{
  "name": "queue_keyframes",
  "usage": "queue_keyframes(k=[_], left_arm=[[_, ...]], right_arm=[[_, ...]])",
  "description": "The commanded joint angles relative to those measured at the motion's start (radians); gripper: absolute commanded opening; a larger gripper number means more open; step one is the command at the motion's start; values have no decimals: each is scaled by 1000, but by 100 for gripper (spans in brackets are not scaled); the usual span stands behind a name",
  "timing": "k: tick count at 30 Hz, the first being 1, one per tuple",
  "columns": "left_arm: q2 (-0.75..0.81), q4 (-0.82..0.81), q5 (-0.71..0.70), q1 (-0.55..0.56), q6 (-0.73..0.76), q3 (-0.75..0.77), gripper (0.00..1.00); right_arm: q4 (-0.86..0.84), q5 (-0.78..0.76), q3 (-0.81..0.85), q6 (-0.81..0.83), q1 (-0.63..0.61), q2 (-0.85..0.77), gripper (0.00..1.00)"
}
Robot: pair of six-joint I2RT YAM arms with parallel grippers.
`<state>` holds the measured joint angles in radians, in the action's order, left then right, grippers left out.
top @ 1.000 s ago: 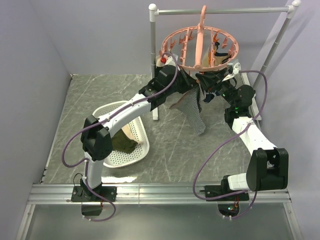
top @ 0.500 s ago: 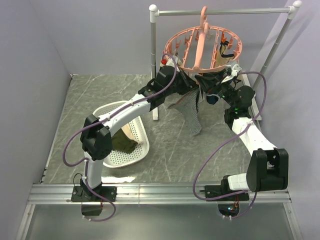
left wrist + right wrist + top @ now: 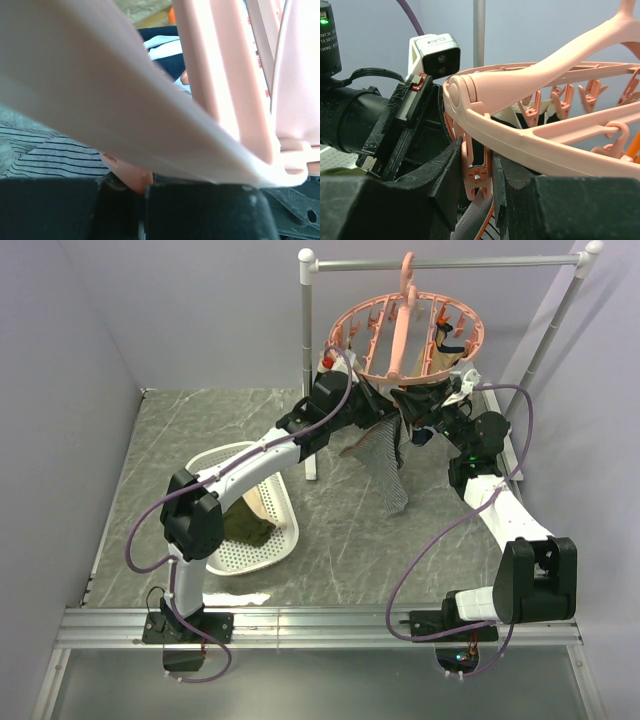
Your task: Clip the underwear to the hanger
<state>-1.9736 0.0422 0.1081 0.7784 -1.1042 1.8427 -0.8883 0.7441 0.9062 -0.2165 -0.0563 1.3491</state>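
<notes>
Table (image 3: 340,540): grey marbled top, with both arm bases at its near edge.
Rail stand (image 3: 305,330): grey metal; its far right end is in view at the top edge.
Hanger (image 3: 400,325): hooked on the rail and tilted. It floods the left wrist view as blurred pink bars (image 3: 100,100).
Basket (image 3: 285,530): white, at near left, partly hidden by the left arm; it holds an olive garment (image 3: 243,528).
Underwear (image 3: 385,465): hangs below the ring between the two wrists, with its lower end loose above the table. Its top edge is hidden (whether a peg grips it cannot be told). Striped cloth shows low in the left wrist view (image 3: 55,157).
Right gripper (image 3: 477,172): fingers pressed on either side of a clip peg (image 3: 476,155) at the ring's rim.
Left gripper (image 3: 145,200): dark blurred blocks under the ring; they are together.
</notes>
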Motion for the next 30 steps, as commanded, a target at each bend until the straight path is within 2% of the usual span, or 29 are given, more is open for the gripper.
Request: queue_keyframes(k=[1,10,17,30], left_arm=[[67,-90,33,-4,-19,-14,0],[105,-146,74,-13,10,-94,0],[157,-336,125,-22,61,-215,0],[162,-461,205,-37,109,-261,0]], right_arm=[[-26,-14,8,46,-11,-44,0],[-18,-15,8,58,-10,-53,0],[-11,-2,10,37,-5,-50,0],[-15,58,25,-18,3,-38,0]])
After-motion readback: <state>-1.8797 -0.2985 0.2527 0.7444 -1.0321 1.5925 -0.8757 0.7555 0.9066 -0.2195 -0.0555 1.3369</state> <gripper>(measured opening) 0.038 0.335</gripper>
